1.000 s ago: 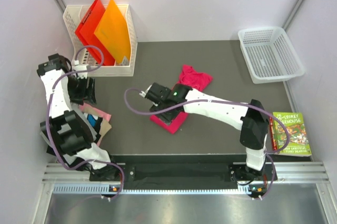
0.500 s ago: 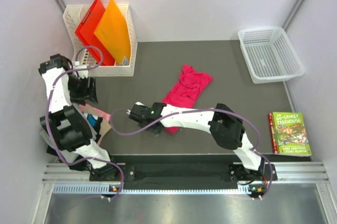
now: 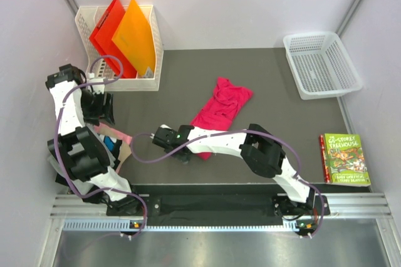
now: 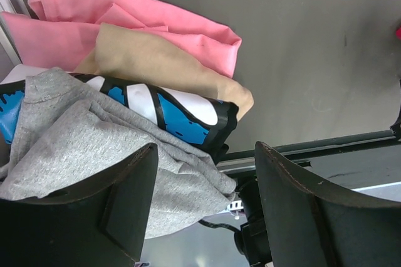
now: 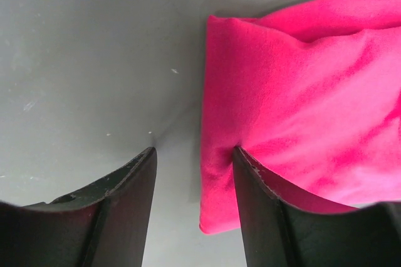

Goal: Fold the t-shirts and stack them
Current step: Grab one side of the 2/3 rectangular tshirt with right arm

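The magenta t-shirt [image 3: 219, 111] lies stretched out on the dark table, running from the middle toward the near left. My right gripper [image 3: 185, 153] is open at the shirt's near-left corner. In the right wrist view [image 5: 194, 154] one finger rests on bare table and the other presses the magenta cloth [image 5: 301, 104] just inside its edge. My left gripper [image 3: 100, 108] is open and empty, above the stack at the table's left edge. The left wrist view [image 4: 203, 151] shows that stack: pale pink shirt [image 4: 125, 22], tan shirt [image 4: 156, 66], blue patterned shirt [image 4: 178, 116], grey shirt [image 4: 81, 148].
A white rack [image 3: 158, 60] holding red and orange folders [image 3: 122, 32] stands at the back left. A white basket [image 3: 293, 51] is at the back right. A green-covered book [image 3: 346, 158] lies at the right edge.
My right arm came down and moved a little to the near left, and the magenta shirt stayed lying stretched out. The left arm barely moved.
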